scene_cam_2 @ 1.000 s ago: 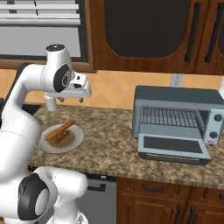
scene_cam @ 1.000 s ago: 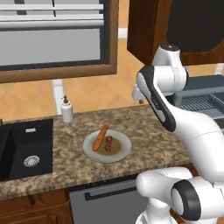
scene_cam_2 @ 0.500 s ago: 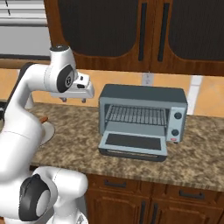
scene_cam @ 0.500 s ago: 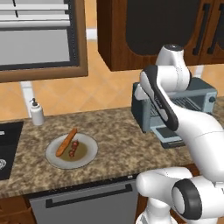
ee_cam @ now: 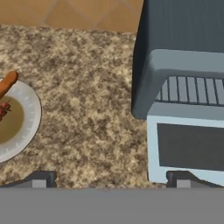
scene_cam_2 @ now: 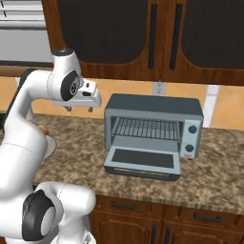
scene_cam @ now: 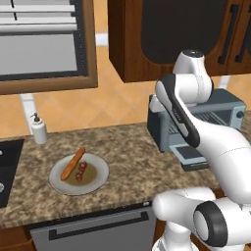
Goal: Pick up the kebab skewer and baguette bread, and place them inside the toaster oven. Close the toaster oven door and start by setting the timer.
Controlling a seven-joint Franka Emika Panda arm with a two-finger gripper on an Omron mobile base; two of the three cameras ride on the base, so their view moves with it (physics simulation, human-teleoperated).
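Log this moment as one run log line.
gripper: open, empty, above counter | kebab skewer and baguette bread: on plate | toaster oven door: down, open | toaster oven: rack empty

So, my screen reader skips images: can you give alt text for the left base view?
A plate on a granite counter holds the baguette bread beside the kebab skewer. To the right, the white arm partly hides the open toaster oven.

The arm (scene_cam_2: 28, 128) is glossy white with rounded, bulbous links (dark grey discs at the joints) and small dark fingertips (ee_cam: 40, 178).
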